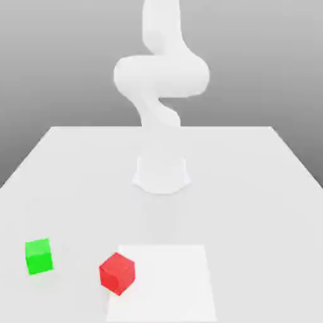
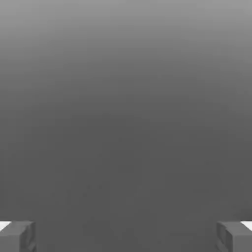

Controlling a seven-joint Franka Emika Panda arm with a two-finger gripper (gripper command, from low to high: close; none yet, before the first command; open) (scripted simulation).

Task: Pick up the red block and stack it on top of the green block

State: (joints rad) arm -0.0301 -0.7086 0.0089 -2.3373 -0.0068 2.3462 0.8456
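Observation:
A red block lies on the white table near the front, turned a little on its spot. A green block sits apart from it, toward the exterior view's left. The white arm rises from its base at the middle of the table and bends upward out of the picture. In the hand view my gripper stands open, its two grey fingertips far apart with nothing between them, facing plain grey background.
The arm's round base stands on the table's middle. A brighter white square patch lies on the table at the front, just to the exterior view's right of the red block.

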